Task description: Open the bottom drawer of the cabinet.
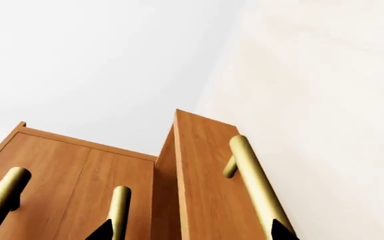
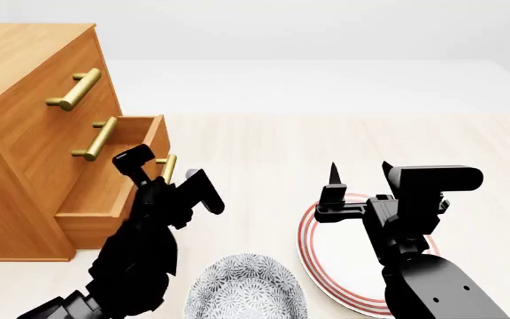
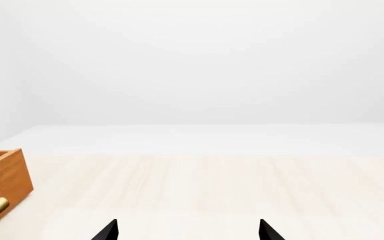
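The cabinet [image 2: 24, 133] stands at the left of the head view. Its bottom drawer [image 2: 104, 189] is pulled partly out, with its brass handle [image 2: 168, 167] at the front. My left gripper [image 2: 168, 175] is open, its fingers spread on either side of that handle. In the left wrist view the drawer front [image 1: 205, 170] stands proud of the cabinet [image 1: 65, 175]. There the handle [image 1: 252, 175] runs beside one fingertip of the left gripper [image 1: 190, 232]. My right gripper [image 2: 358, 174] is open and empty above the plate; it also shows in the right wrist view [image 3: 188, 231].
A red-rimmed white plate [image 2: 313, 256] lies on the pale table under the right arm. A grey patterned bowl [image 2: 246, 289] sits near the front between the arms. The two upper drawers are flush with the cabinet. The drawer's corner [image 3: 2, 175] shows in the right wrist view.
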Available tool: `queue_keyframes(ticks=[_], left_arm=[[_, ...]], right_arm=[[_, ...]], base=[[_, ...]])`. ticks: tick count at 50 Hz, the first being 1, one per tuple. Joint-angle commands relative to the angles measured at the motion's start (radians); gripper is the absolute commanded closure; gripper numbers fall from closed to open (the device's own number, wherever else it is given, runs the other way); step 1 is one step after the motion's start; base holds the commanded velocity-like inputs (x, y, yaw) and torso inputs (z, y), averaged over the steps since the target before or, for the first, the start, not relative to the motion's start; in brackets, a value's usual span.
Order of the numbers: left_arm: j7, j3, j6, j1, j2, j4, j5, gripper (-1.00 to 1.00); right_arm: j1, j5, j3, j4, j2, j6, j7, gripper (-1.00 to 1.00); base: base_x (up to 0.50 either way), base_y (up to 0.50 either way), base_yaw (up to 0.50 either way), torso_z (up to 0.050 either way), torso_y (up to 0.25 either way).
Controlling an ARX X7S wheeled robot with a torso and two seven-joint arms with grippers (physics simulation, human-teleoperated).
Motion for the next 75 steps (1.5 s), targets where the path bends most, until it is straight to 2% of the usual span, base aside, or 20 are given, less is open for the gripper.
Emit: queue_keyframes(ticks=[1, 6, 14, 23, 31, 51, 60, 66, 75], left_arm=[[0.029, -0.025, -0.036, -0.001, -0.024, 0.116, -0.004, -1.00], [0.028, -0.052, -0.047, -0.010, -0.028, 0.148, -0.010, -1.00], [0.016, -0.176, -0.038, -0.034, -0.006, 0.131, -0.079, -1.00], [0.007, -0.254, -0.017, -0.044, 0.008, 0.112, -0.125, -1.00], [0.073, -0.390, -0.042, -0.038, 0.042, 0.107, -0.255, -1.00], [0.064, -0.527, -0.060, -0.070, 0.084, 0.016, -0.339, -1.00], [0.063, -0.525, -0.059, -0.070, 0.083, 0.016, -0.342, -1.00], [0.032, -0.581, -0.030, -0.106, 0.105, -0.099, -0.356, -1.00], [0.047, -0.636, -0.054, -0.124, 0.113, -0.135, -0.401, -1.00]], right_arm=[[0.003, 0.006, -0.002, -0.003, 0.004, 0.001, 0.004, -1.00], [0.006, 0.007, -0.004, -0.002, 0.004, 0.001, 0.005, -1.00], [0.007, 0.010, -0.006, 0.000, 0.006, -0.003, 0.006, -1.00], [0.005, 0.013, -0.007, 0.000, 0.009, -0.004, 0.010, -1.00], [0.006, 0.017, -0.009, -0.001, 0.011, -0.001, 0.014, -1.00], [0.005, 0.023, -0.011, 0.000, 0.015, -0.008, 0.019, -1.00], [0.005, 0.026, -0.013, 0.000, 0.018, -0.010, 0.021, -1.00], [0.008, 0.029, -0.010, 0.010, 0.019, -0.015, 0.020, -1.00], [0.008, 0.028, -0.016, 0.010, 0.020, -0.016, 0.024, -1.00]], base=[[0.00, 0.00, 0.00, 0.000, 0.000], [0.00, 0.00, 0.00, 0.000, 0.000], [0.00, 0.00, 0.00, 0.000, 0.000], [0.00, 0.00, 0.00, 0.000, 0.000], [0.00, 0.00, 0.00, 0.000, 0.000], [0.00, 0.00, 0.00, 0.000, 0.000], [0.00, 0.00, 0.00, 0.000, 0.000], [0.00, 0.00, 0.00, 0.000, 0.000], [0.00, 0.00, 0.00, 0.000, 0.000]])
